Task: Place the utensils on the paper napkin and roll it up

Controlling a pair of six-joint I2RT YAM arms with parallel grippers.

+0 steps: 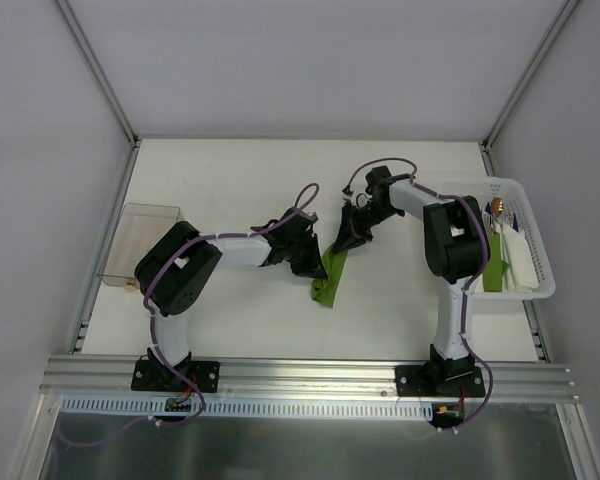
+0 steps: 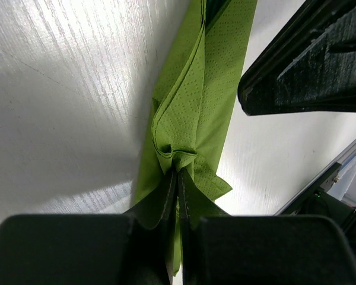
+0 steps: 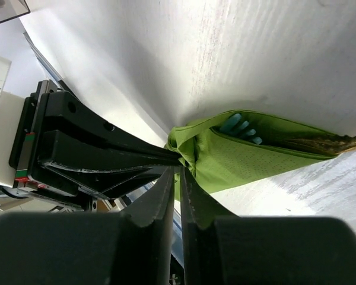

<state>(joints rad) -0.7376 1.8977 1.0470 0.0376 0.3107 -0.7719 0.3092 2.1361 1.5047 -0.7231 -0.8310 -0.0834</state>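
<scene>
The olive-green paper napkin [image 1: 329, 279] lies folded into a long narrow strip at the table's middle. In the right wrist view its open fold [image 3: 255, 157] holds the utensils: pale fork tines [image 3: 240, 127] and a brown handle [image 3: 323, 144] show inside. My left gripper [image 1: 309, 263] is shut on a bunched corner of the napkin [image 2: 184, 119], as the left wrist view [image 2: 178, 170] shows. My right gripper [image 1: 348, 240] is nearly shut, farther up the napkin. The two grippers are close, their tips a little apart. The right fingers [image 2: 308, 59] show in the left wrist view.
A white basket [image 1: 536, 262] stands at the right edge and holds white paper sheets [image 1: 521, 258], another green napkin [image 1: 495, 272] and a brown-orange utensil [image 1: 498, 207]. A clear plastic box [image 1: 140, 245] stands at the left edge.
</scene>
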